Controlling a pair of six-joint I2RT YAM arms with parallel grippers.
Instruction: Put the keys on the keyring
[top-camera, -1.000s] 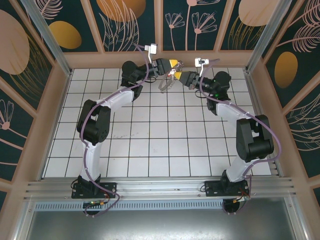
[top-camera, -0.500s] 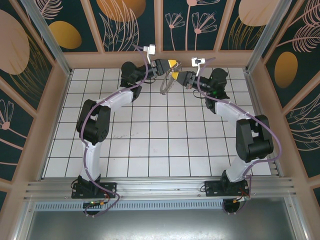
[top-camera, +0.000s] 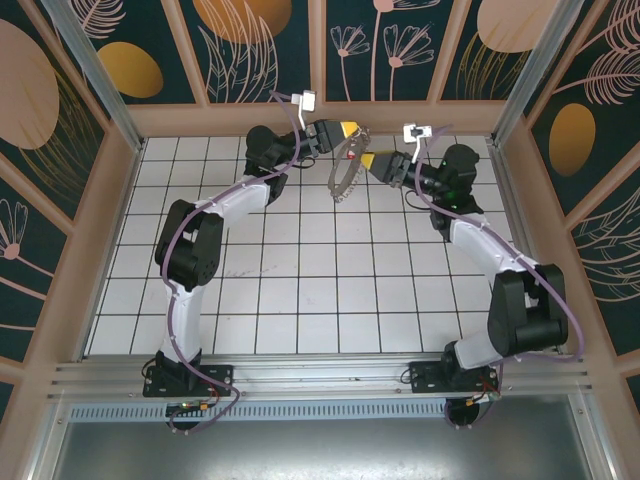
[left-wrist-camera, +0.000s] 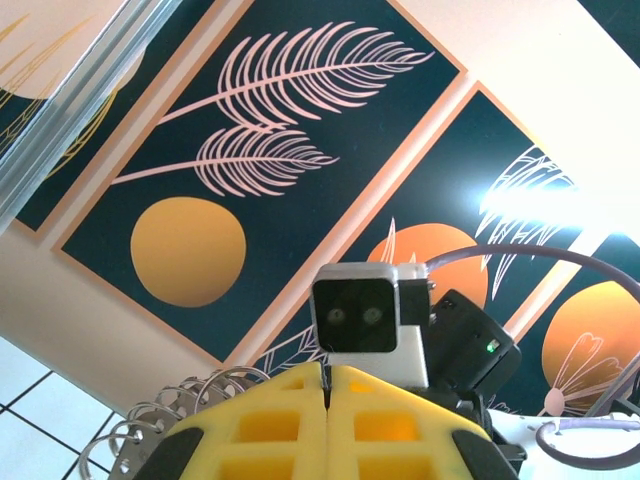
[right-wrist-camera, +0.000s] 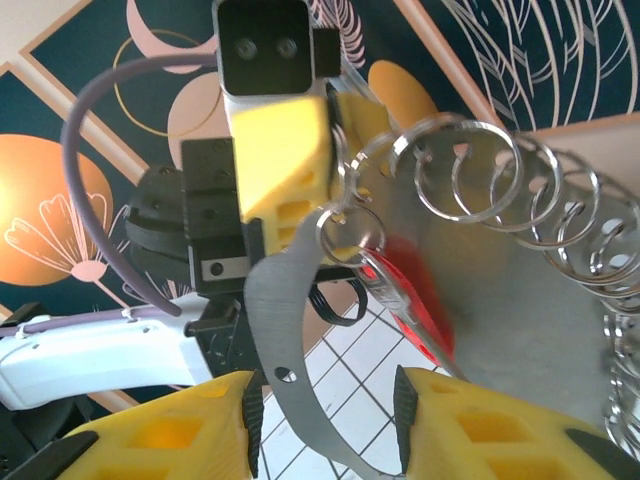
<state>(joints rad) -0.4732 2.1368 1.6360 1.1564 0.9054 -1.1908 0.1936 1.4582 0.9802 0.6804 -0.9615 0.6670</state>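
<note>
Left gripper (top-camera: 343, 131) of yours is pinched tight on the keyring (top-camera: 344, 177), dangling it over the table's (top-camera: 300, 285) far edge, while your right gripper (top-camera: 368, 160) sits just beside it with jaws apart, red-headed key (right-wrist-camera: 412, 305) hanging off one loop (right-wrist-camera: 350, 232).

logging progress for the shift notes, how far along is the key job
Looks done: the red key appears to hang from one small loop of the keyring. In hand: the left pincer is shut on the keyring, holding it above the table; the right pincer stands open beside the key. Left: likely just lowering the ring to the table.
</note>
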